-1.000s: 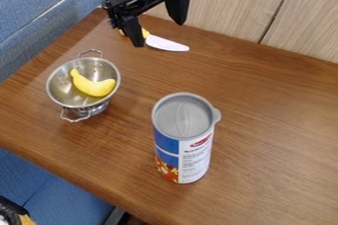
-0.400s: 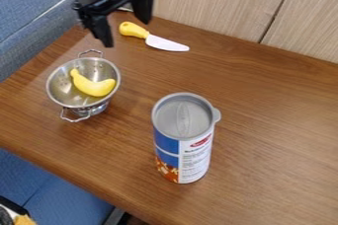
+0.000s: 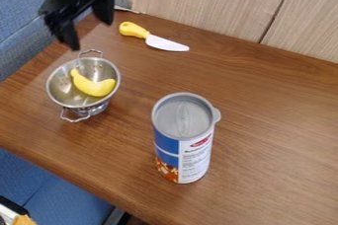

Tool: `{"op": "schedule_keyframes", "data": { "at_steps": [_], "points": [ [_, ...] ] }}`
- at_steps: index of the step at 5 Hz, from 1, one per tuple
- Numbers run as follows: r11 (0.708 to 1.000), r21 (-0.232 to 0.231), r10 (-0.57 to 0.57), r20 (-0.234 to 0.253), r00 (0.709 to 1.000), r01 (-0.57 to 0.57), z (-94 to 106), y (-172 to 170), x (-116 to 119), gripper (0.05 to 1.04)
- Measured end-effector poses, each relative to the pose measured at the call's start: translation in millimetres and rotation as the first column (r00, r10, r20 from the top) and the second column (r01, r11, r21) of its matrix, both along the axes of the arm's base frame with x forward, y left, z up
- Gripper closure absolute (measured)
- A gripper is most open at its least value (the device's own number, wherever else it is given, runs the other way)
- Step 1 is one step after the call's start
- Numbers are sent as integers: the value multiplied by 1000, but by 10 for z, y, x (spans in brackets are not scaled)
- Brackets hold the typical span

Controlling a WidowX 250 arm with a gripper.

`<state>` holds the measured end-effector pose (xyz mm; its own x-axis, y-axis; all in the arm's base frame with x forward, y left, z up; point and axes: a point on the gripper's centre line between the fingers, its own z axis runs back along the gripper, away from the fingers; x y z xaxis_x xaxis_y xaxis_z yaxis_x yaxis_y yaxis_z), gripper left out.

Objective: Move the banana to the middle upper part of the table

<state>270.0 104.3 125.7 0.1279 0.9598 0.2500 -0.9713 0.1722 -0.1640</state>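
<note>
The black gripper [image 3: 90, 34] hangs over the upper left part of the wooden table [image 3: 264, 100], above and behind the colander's far handle. Its two fingers stand apart with nothing between them. A yellow banana [image 3: 92, 86] lies inside the small metal colander [image 3: 57, 93], at the table's left side. The gripper and the banana do not touch.
A toy knife [image 3: 166, 43] with a yellow handle lies near the table's back edge. A tall can [image 3: 186, 140] with a grey lid stands front of centre. Wooden panels rise behind the table, and a blue padded surface lies to the left.
The gripper has moved left and slightly down in the view, from over the knife's handle to near the colander's far handle. The knife's handle has come into full sight.
</note>
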Motion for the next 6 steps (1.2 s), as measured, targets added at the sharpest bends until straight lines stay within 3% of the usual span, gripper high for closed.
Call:
{"op": "schedule_keyframes", "data": {
  "at_steps": [2,3,4,6],
  "points": [
    [1000,-2,6,-79,997,-6,-341,123,-145,83],
    [1000,11,-7,-90,996,8,-419,143,-149,83],
    [1000,-22,-18,-124,992,15,-636,173,-147,83],
    [999,-34,-44,-124,991,40,-703,168,-119,135]
  ]
}}
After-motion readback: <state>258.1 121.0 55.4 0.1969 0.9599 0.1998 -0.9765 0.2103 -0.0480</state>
